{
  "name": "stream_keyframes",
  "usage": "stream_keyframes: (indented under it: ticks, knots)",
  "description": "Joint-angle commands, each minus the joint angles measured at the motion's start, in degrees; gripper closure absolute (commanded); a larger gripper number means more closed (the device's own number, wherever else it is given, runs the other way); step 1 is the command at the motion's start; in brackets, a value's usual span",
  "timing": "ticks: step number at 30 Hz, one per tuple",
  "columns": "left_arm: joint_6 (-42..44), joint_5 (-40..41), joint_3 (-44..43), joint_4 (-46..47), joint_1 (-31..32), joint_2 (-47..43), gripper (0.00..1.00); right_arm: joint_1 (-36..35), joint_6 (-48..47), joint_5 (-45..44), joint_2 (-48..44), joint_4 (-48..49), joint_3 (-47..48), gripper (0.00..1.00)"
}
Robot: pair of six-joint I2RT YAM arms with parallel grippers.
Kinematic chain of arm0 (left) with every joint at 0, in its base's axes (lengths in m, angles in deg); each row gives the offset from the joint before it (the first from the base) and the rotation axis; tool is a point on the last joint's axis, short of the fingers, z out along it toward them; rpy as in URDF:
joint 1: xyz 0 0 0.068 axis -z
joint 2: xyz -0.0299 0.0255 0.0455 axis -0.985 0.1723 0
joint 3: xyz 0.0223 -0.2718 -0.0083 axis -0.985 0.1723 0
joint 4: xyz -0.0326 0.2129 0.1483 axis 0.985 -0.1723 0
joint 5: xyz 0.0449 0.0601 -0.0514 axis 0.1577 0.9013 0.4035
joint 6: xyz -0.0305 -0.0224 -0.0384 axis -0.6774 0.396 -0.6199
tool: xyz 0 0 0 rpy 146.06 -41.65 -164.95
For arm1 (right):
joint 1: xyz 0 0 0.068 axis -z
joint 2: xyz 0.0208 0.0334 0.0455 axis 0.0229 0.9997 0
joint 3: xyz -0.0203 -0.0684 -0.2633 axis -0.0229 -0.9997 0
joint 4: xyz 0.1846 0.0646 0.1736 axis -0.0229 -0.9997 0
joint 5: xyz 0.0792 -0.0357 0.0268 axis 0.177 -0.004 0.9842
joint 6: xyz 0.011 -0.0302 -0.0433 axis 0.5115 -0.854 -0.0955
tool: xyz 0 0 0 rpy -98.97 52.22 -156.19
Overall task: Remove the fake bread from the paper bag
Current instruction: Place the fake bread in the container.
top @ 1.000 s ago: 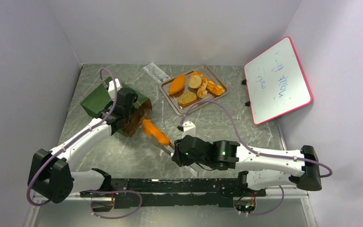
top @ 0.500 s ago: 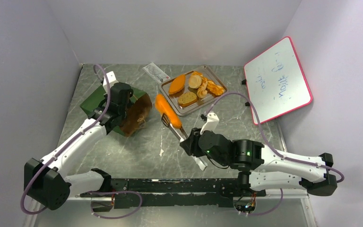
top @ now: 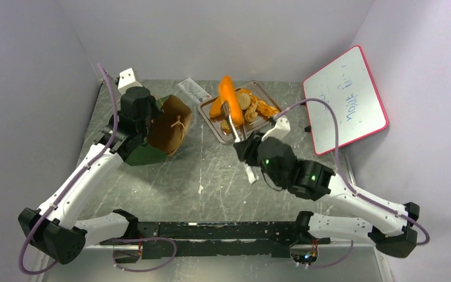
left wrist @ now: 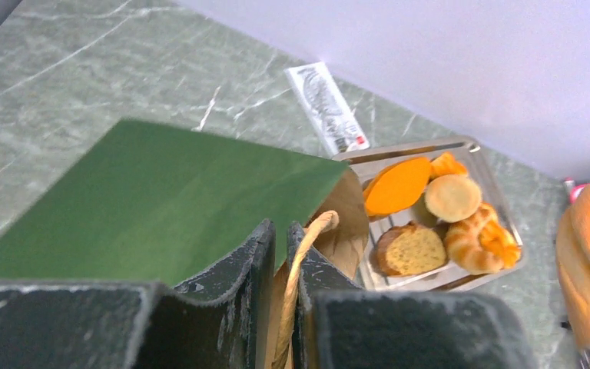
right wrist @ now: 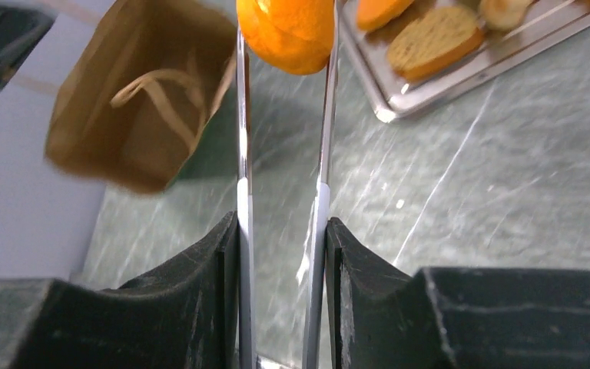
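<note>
The paper bag point(top: 167, 132) is held tipped over the table's left, green outside point(left wrist: 146, 200), its brown mouth facing right point(right wrist: 138, 100). My left gripper point(top: 147, 126) is shut on the bag's rim and tan handle point(left wrist: 307, 254); it shows in the left wrist view point(left wrist: 282, 231). My right gripper point(top: 248, 154) is shut on metal tongs point(right wrist: 242, 154), whose tips pinch an orange oval loaf point(top: 228, 91) in the air over the tray; the loaf also shows in the right wrist view point(right wrist: 288, 27). Another orange loaf point(left wrist: 397, 187), a round bun point(left wrist: 452, 197), a tan slice point(left wrist: 411, 250) and a braided piece point(left wrist: 472, 238) lie on the tray. The bag's inside is hidden.
The flat metal tray point(top: 229, 138) sits at the back centre. A small white packet point(top: 192, 90) lies left of it. A pink-framed whiteboard point(top: 343, 100) leans at the right wall. Grey walls close in on the left, back and right.
My right arm has carried the tongs and orange loaf from the bag's mouth up and back to over the tray. My left gripper has lifted and turned the bag's mouth upwards.
</note>
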Motion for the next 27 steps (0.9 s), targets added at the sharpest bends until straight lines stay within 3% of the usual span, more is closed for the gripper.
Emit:
stream_keyframes:
  ticks: [1, 8, 14, 19, 27]
  knots:
    - [1.3, -3.9, -5.9, -2.3, 0.3, 0.3, 0.93, 15.4, -5.1, 11.8, 0.6, 8.8, 0.9, 1.0]
    - [-2.2, -10.4, -13.2, -6.0, 0.3, 0.2, 0.93, 36.1, -3.9, 36.4, 6.1, 18.4, -0.3, 1.0]
    - [-6.1, -14.5, -15.8, -6.2, 0.3, -1.3, 0.93, 52.3, 5.1, 58.0, 12.1, 32.0, -5.6, 1.0]
    - [-9.8, -17.4, -12.2, -2.3, 0.3, -3.4, 0.93, 59.9, 15.2, 68.8, 17.2, 46.1, -10.9, 1.0]
    - [-11.2, -20.7, -5.8, 5.5, 0.3, -4.1, 0.93, 67.0, 26.3, 77.6, 26.8, 62.8, -14.6, 1.0]
